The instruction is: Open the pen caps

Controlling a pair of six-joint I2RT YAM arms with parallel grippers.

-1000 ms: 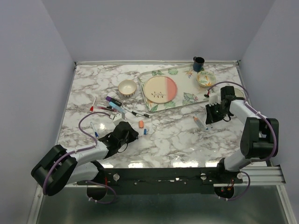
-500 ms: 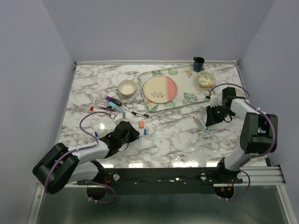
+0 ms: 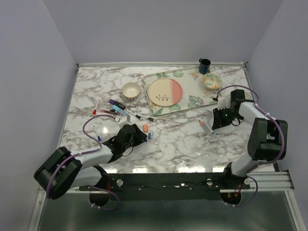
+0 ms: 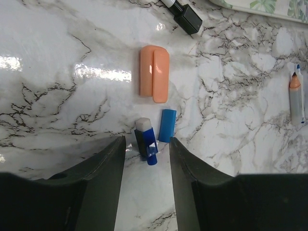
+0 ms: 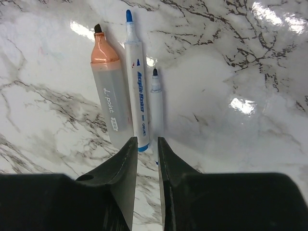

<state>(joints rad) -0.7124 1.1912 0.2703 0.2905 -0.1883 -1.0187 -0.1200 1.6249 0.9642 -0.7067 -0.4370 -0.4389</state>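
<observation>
On the left of the marble bench (image 3: 183, 144) a bunch of pens (image 3: 115, 110) lies in a loose pile, near a small cream bowl (image 3: 130, 90). The left tool (image 4: 147, 140) is low over the bench, just right of the pile. Its two fingers are spread apart and pinch nothing. A dark blue cap (image 4: 144, 139) with a white end lies on the bench between them. A light blue cap (image 4: 167, 125) lies right beside it. An orange cap (image 4: 154, 73) lies flat just past those two.

In the middle, at the back, is a leafy tray (image 3: 192, 101) with a pink and cream plate (image 3: 164, 91) on it.

On the right, three pens lie side by side with their tips bare: a fat one with an orange tip (image 5: 109, 96), a blue-tipped pen (image 5: 136, 91) and a thin dark-tipped pen (image 5: 156, 101). The right tool (image 5: 147, 140) has its fingers only a little apart, around the back end of the blue-tipped pen. It is not pinching that pen.
</observation>
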